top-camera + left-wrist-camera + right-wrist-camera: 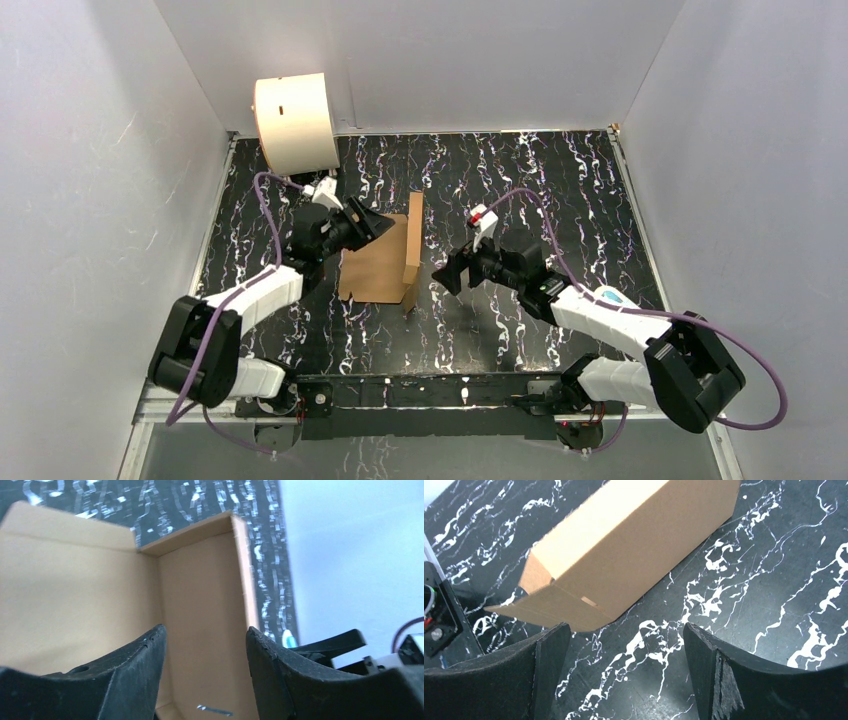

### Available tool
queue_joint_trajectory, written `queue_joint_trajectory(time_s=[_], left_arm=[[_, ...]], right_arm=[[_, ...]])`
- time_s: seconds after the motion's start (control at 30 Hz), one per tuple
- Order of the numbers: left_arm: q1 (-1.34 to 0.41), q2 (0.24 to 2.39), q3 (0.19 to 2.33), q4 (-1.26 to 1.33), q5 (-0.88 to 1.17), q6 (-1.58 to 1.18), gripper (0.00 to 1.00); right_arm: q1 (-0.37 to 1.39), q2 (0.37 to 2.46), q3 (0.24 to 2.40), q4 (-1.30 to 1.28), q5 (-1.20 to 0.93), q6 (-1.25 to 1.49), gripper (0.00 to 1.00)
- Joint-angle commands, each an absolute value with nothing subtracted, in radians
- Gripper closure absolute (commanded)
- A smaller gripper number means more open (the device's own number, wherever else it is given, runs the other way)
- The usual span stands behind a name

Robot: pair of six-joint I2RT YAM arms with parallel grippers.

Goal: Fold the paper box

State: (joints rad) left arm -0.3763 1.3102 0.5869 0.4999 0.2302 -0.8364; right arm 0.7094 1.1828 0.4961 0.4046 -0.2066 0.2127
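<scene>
Black fingers of the left gripper [205, 632] stand apart, empty, over the paper box [75, 590] floor, one side wall already upright just ahead, the right gripper [624, 630] wide and empty outside that wall; most folds apparently remain.

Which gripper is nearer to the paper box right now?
Left. The left gripper hangs over the far-left corner of the paper box, above its flat panel, jaws open. The right gripper is off to the right of the box's raised wall, with bare table between them.
</scene>
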Motion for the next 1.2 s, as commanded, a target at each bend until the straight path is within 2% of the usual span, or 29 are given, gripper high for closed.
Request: queue_joint_trajectory(time_s=[0.0, 0.2, 0.47, 0.7, 0.87, 1.17], left_arm=[[-0.340, 1.389, 0.688, 0.587, 0.448, -0.951, 0.42], [-0.336, 1.551, 0.807, 0.576, 0.505, -0.961, 0.42], [-0.335, 1.615, 0.844, 0.620, 0.537, -0.991, 0.45], [-0.335, 1.581, 0.823, 0.596, 0.512, -0.975, 0.45], [-0.334, 1.535, 0.814, 0.544, 0.474, -0.941, 0.45], [-0.334, 1.467, 0.768, 0.532, 0.435, -0.951, 0.45]], right_arm=[[0.715, 1.157, 0.627, 0.296, -0.177, 0.246, 0.07], [0.740, 1.167, 0.754, 0.128, -0.155, 0.299, 0.06], [0.975, 1.272, 0.940, -0.089, 0.262, 0.434, 0.06], [1.099, 1.408, 1.053, -0.210, 0.485, 0.491, 0.09], [1.124, 1.437, 1.083, -0.261, 0.492, 0.493, 0.17], [1.125, 1.427, 1.086, -0.299, 0.455, 0.378, 0.48]])
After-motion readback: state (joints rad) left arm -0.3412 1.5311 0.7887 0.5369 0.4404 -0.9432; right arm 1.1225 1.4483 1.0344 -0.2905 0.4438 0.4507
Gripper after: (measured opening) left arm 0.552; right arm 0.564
